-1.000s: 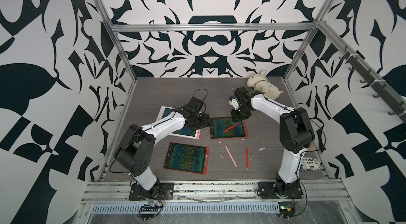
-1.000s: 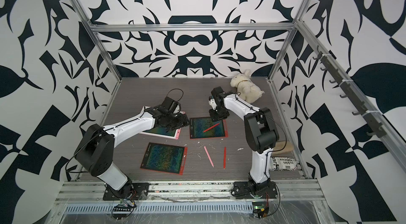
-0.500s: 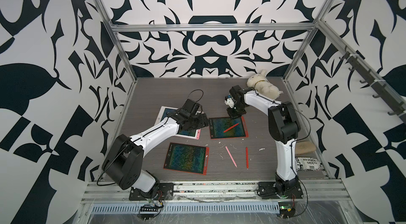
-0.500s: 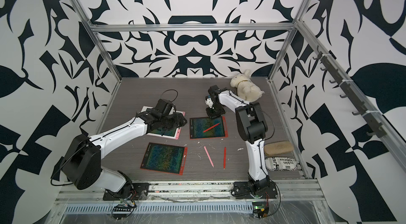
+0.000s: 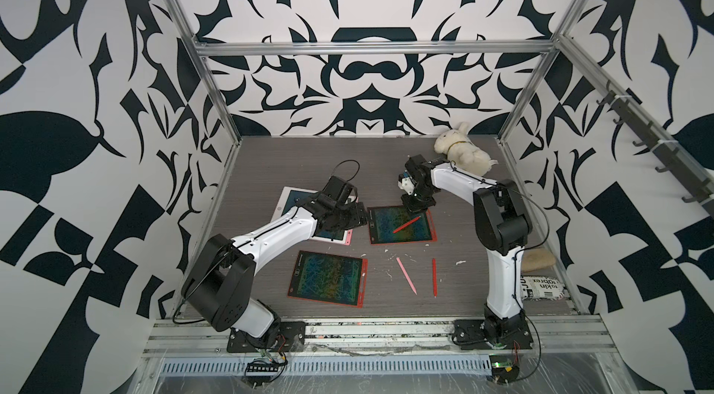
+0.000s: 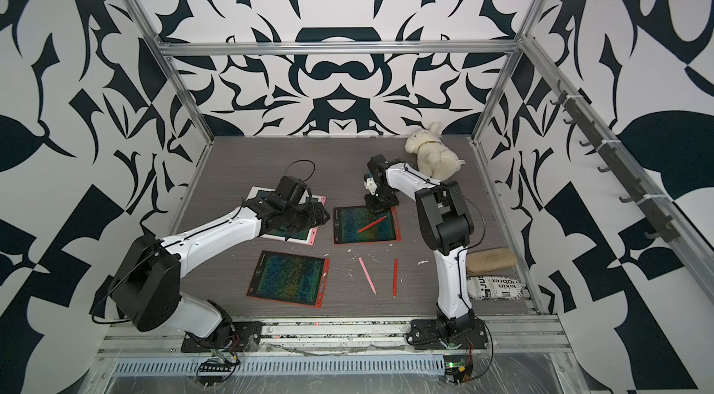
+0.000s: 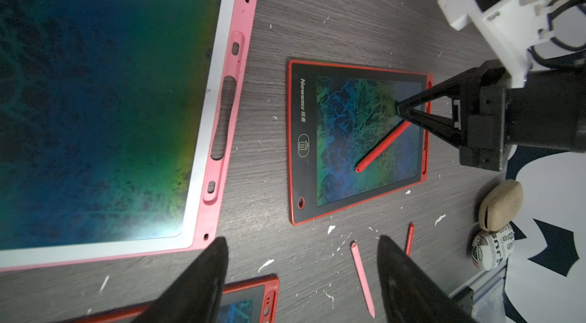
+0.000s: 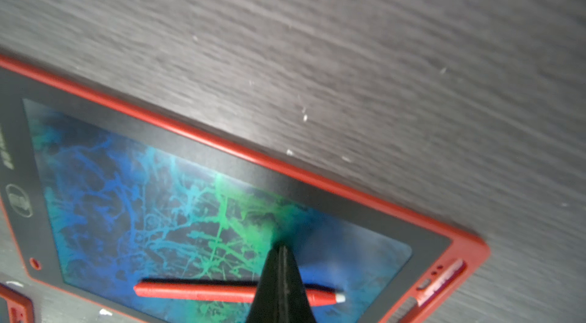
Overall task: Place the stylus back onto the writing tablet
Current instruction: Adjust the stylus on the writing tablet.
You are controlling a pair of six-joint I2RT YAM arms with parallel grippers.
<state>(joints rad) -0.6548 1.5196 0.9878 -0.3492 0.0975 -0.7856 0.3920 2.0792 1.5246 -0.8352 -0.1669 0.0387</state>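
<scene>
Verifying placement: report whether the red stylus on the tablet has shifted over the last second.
No. The red stylus keeps the same slant and spot against the frame of the tablet.

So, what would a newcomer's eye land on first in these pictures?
Bold black-and-white patterned walls surround the cell. On the dark table, a red stylus lies diagonally across the scribbled screen of a red-framed writing tablet, with the right gripper over it, jaws shut. A cream plush toy sits in the far right corner.
</scene>
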